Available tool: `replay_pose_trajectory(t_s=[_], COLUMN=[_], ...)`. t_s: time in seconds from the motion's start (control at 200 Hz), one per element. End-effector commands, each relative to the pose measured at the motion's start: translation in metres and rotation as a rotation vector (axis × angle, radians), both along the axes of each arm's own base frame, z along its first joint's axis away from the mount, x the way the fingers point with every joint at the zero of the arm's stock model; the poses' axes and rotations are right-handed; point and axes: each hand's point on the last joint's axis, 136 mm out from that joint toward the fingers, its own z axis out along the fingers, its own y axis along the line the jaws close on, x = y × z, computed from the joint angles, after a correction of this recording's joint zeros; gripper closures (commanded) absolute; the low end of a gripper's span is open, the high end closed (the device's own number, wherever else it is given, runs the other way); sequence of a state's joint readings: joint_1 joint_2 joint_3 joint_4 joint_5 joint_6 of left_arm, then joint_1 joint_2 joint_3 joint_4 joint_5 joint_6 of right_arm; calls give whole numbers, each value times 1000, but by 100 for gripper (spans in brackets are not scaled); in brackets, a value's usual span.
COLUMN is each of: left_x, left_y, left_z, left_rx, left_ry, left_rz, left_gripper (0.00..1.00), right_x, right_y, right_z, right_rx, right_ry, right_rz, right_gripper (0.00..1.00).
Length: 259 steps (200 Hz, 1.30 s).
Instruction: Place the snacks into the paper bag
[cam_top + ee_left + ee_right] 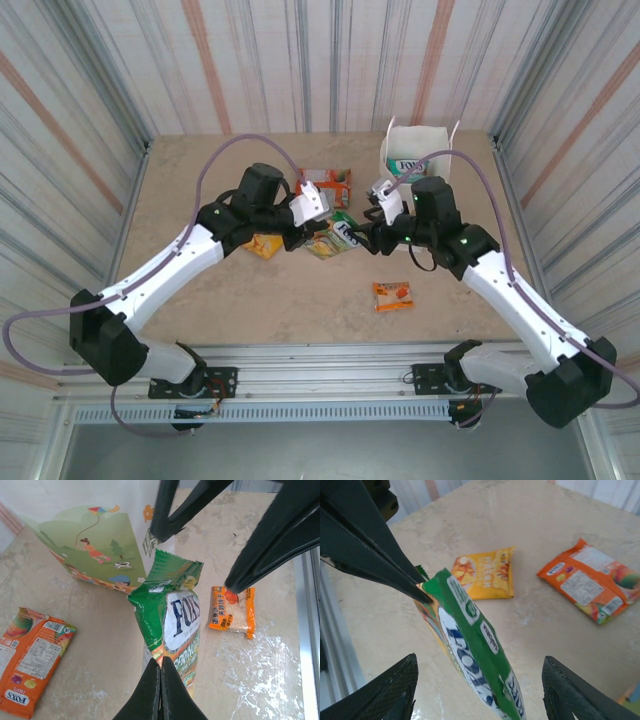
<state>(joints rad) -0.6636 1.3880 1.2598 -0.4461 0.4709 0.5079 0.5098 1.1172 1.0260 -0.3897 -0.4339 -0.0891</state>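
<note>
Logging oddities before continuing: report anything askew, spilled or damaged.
The green foil packet hangs in mid-air, pinched at one end by the shut left gripper, open right gripper straddling it. Nothing looks spilled or torn.

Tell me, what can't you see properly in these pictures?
Inside of the paper bag: left wrist view cuts off its top.
Green packet: top view, left gripper and right gripper cover much of it; left wrist view, the shut left gripper hides its lower end.
Big orange packet: left wrist view, cut by the left and bottom edges.
</note>
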Motion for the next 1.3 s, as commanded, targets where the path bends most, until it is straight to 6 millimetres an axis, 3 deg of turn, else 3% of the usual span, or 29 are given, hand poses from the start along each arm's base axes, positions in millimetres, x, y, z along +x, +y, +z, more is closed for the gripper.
replay_pose_trajectory(t_s=[0.0, 0.241, 0.376, 0.641, 0.711, 0.797, 0.962, 1.002, 1.147, 1.218, 1.293], left_x=[-15, -18, -20, -10, -7, -6, 11, 18, 39, 48, 54], left_y=[-1, -4, -5, -1, 0, 1, 9, 13, 25, 31, 35], left_z=[26, 38, 44, 43, 42, 41, 41, 42, 36, 34, 30], left_rx=[-41, -63, -75, -59, -59, -57, -58, -57, -62, -73, -88], left_ry=[-73, -98, -110, -114, -115, -109, -106, -102, -55, -37, -15], left_rz=[-65, -82, -90, -19, -3, 14, 138, 195, 379, 455, 514], left_gripper=[100, 100, 100, 100, 98, 86, 44, 35, 19, 3, 1], right_x=[-7, -16, -14, -16, -15, -12, 10, 16, 35, 45, 56], right_y=[15, 37, 39, 41, 41, 38, 18, 11, -17, -33, -53], right_z=[7, 0, -9, -8, -3, 3, 31, 43, 93, 120, 151], right_rx=[36, 97, 85, 118, 130, 140, 178, 194, 236, 258, 289], right_ry=[5, 109, 146, 144, 133, 120, 78, 64, -31, -87, -158], right_rz=[119, 245, 250, 277, 271, 250, 81, 31, -142, -241, -351], right_gripper=[34, 38, 46, 92, 100, 100, 100, 100, 100, 100, 100])
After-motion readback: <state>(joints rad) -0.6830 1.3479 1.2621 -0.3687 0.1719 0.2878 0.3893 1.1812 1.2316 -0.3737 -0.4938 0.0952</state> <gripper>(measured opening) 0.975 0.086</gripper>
